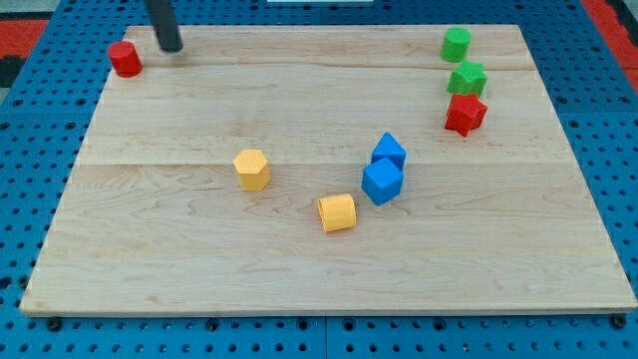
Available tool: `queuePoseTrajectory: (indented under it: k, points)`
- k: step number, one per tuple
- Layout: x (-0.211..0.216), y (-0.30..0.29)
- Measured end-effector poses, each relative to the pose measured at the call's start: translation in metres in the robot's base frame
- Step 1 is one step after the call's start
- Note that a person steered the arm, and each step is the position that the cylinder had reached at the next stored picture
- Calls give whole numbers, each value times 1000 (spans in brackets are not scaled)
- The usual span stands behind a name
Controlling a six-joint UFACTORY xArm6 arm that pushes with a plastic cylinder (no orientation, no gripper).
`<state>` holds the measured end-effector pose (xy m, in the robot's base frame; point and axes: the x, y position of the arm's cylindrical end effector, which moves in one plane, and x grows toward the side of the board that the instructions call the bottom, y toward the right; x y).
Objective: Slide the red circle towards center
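Note:
The red circle [126, 59] is a short red cylinder at the view's top left corner of the wooden board [199, 259]. My tip [172, 47] is the lower end of a dark rod, just to the right of the red circle, with a small gap between them. No gripper is present.
A yellow hexagon [252, 170] and a yellow cylinder [337, 212] lie near the middle. Two blue blocks [383, 180] [390, 152] touch beside them. At the top right are a green cylinder [457, 44], a green star [467, 78] and a red star [466, 114].

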<state>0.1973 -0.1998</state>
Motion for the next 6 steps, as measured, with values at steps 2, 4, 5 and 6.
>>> queuePoseTrajectory:
  k: [2,4,5,6]
  points:
    - [0,-105]
    - [55,-102]
    - [70,-51]
    - [75,-2]
